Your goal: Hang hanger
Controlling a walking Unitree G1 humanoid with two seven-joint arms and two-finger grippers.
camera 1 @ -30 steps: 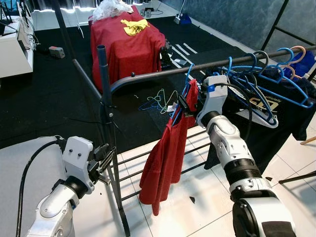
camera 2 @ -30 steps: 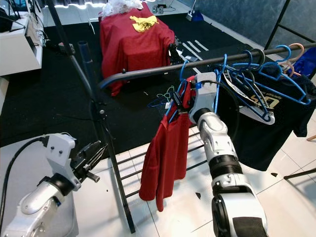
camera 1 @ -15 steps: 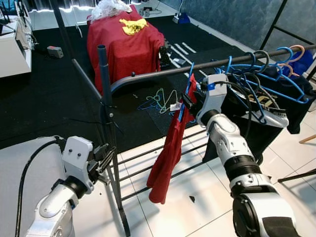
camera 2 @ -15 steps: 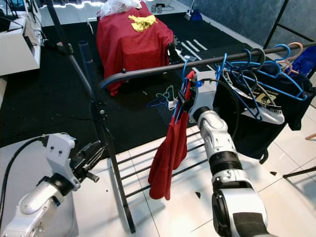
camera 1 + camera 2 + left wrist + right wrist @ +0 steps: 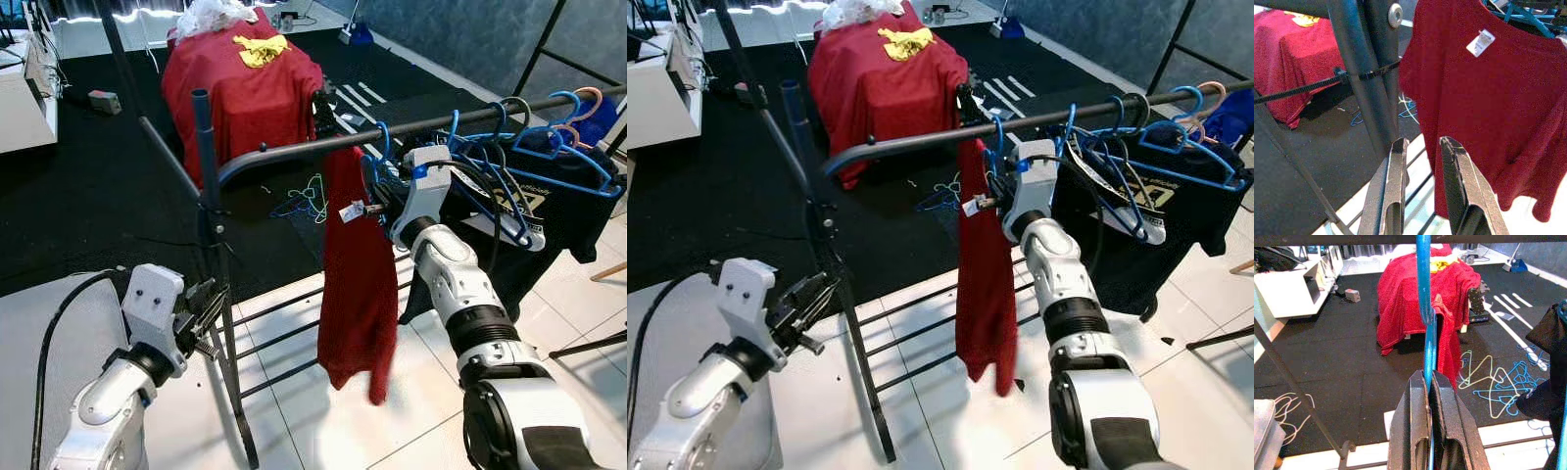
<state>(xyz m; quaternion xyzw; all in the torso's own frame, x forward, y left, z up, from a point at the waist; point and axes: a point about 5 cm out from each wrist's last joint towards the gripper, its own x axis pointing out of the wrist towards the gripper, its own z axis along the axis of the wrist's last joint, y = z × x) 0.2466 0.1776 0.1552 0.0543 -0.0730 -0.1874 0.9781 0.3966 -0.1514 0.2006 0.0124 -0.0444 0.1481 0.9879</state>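
Note:
A red shirt hangs straight down on a blue hanger whose hook curves over the dark rail of the clothes rack. My right gripper is just under the rail, shut on the hanger's blue neck; the right wrist view shows both fingers pressed against it. My left gripper is low beside the rack's upright post, open and holding nothing. In the left wrist view its fingers point past the post at the shirt.
Several blue hangers and a black shirt crowd the rail to the right. Loose hangers lie on the dark floor behind the rack. A red-draped table stands at the back, a white shelf at far left, a grey surface lower left.
The red shirt has swung from a slant to hanging straight under the rail. The hanger's hook is still over the rail. The left arm has barely moved.

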